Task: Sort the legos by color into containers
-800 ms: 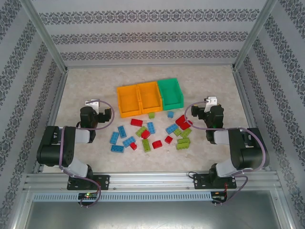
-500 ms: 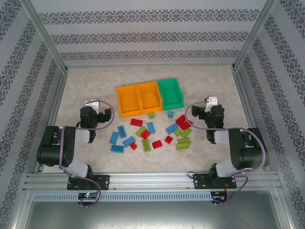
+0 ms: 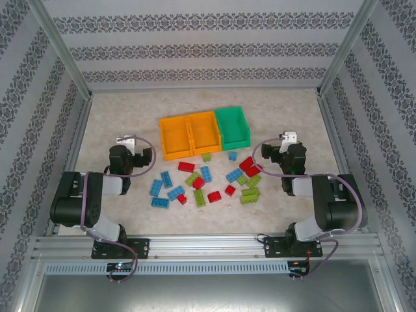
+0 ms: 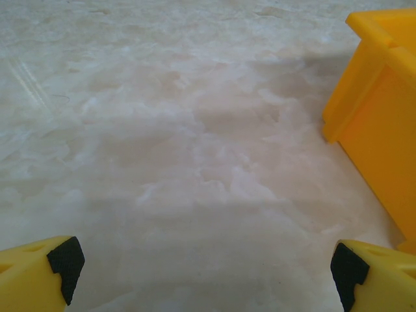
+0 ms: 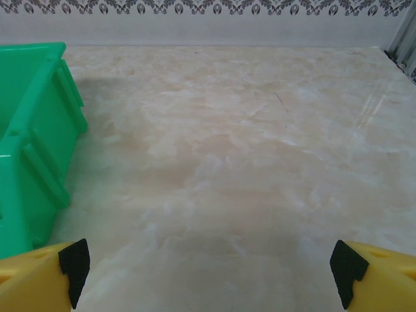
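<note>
Seen from above, a pale marbled table (image 3: 117, 110) sits between walls with a dark patterned trim. In the upper middle of the frame we see three open bins in a row, side by side: an orange bin (image 3: 174, 138) on the left, a second orange bin (image 3: 203, 132) in the middle, and a green bin (image 3: 233, 127) on the right.

Just below the bins, at the center of the frame, the legos (image 3: 207, 179) lie scattered on the table in red, blue and lime green. Most of the blue ones (image 3: 162, 187) sit toward the left of the pile. Several lime ones (image 3: 249, 194) sit toward its right, and red ones are mixed through the middle. One small blue brick (image 3: 232, 156) and one small lime brick (image 3: 206, 156) lie nearest the bins.

The left arm (image 3: 84, 195) is folded at the lower left and the right arm (image 3: 328, 198) at the lower right, one on each side of the pile.

In the left wrist view, the left gripper (image 4: 207, 266) is spread wide over bare table, with its yellow, black-padded fingers (image 4: 65, 260) in the two bottom corners and nothing between them. An orange bin wall fills the right edge.

In the right wrist view, the right gripper (image 5: 210, 263) is likewise spread wide and holds nothing. The green bin stands at the left edge.
</note>
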### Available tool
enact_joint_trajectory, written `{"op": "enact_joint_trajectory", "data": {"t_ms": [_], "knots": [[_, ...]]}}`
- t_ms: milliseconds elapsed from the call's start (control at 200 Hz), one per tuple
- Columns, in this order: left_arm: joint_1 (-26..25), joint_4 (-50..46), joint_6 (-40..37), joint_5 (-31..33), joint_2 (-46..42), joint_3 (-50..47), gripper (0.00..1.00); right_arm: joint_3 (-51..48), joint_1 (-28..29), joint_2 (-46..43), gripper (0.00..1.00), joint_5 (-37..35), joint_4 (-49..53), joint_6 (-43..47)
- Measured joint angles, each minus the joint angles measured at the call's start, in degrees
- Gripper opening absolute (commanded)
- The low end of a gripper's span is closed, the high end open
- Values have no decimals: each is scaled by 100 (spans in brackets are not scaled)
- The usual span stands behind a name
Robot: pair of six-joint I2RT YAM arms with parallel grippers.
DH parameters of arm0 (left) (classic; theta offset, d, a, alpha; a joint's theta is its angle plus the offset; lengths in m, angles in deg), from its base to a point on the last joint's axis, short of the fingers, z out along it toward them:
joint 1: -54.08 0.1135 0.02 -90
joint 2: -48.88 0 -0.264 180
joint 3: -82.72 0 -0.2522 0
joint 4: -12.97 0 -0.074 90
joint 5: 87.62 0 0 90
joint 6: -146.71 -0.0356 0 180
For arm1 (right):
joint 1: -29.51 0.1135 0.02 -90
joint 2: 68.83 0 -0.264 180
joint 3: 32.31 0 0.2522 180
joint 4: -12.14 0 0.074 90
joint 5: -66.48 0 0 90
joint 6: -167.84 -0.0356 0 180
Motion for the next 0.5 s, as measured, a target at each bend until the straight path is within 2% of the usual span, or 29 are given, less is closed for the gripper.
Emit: {"op": "enact_joint_trajectory", "data": {"t_ms": [500], "knots": [[0, 0, 0, 0, 0, 0, 99, 37, -35, 4, 97, 7, 4, -13]]}}
